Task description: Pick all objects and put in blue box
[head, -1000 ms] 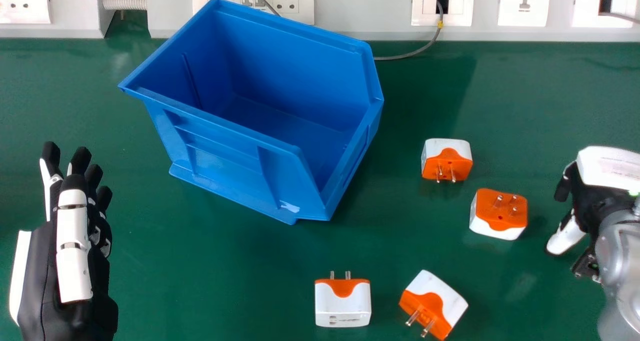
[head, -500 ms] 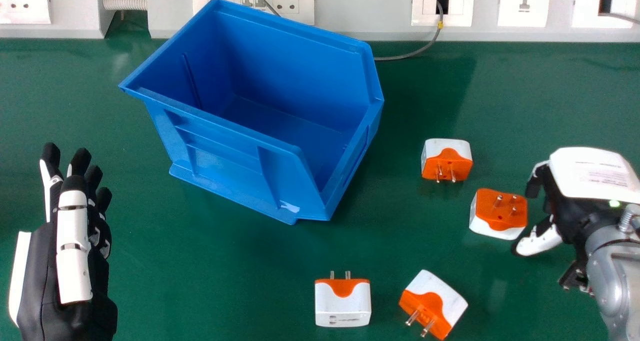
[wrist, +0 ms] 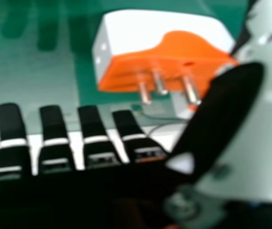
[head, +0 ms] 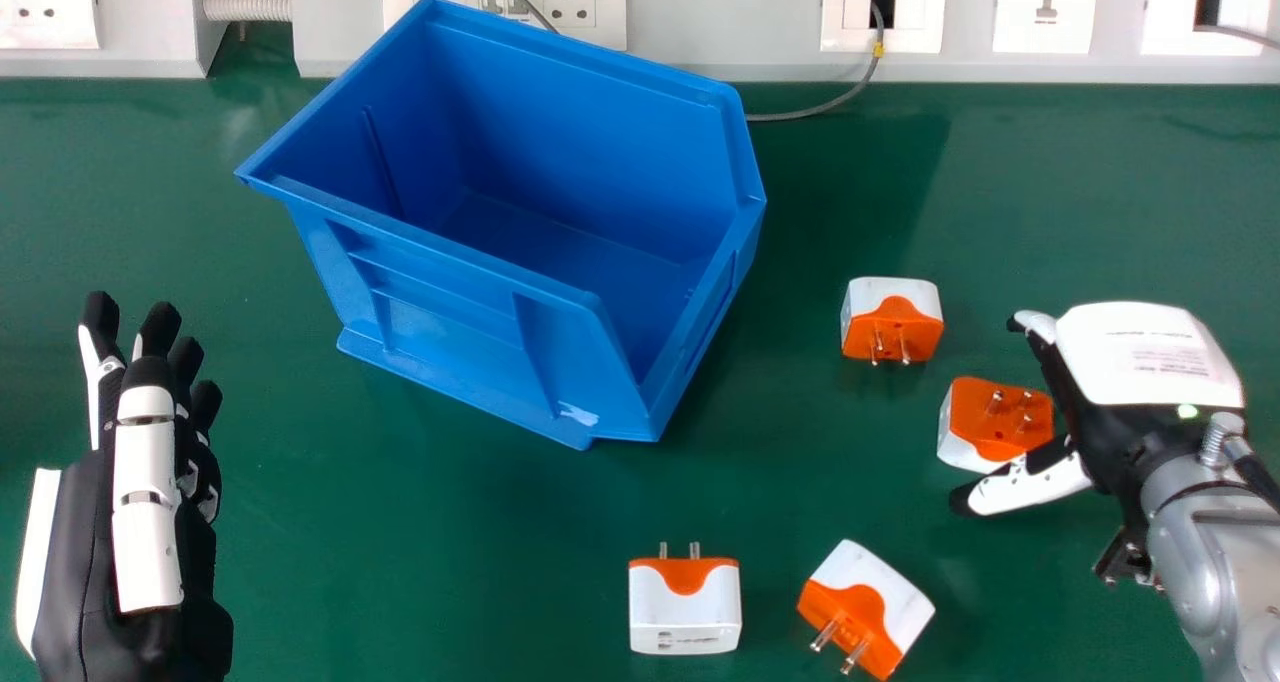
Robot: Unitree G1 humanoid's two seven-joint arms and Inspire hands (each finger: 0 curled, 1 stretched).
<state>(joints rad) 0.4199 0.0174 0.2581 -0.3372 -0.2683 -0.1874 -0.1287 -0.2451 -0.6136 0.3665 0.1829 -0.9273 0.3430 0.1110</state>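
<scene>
- Right hand [head: 1150, 362], right side of the head view: fingers extended, thumb apart from them, clamped on nothing; the thumb overlaps the edge of the middle-right adapter [head: 1000, 417], though contact is hard to make out.
- Left hand [head: 145, 502], lower left, fingers extended.
- Upper-right adapter [head: 892, 317], prongs facing the bottom edge.
- Bottom-centre adapter [head: 685, 607], prongs up the frame; tilted adapter [head: 865, 607] just right of it.
- Blue box [head: 450, 307], upper centre-left, empty.
</scene>
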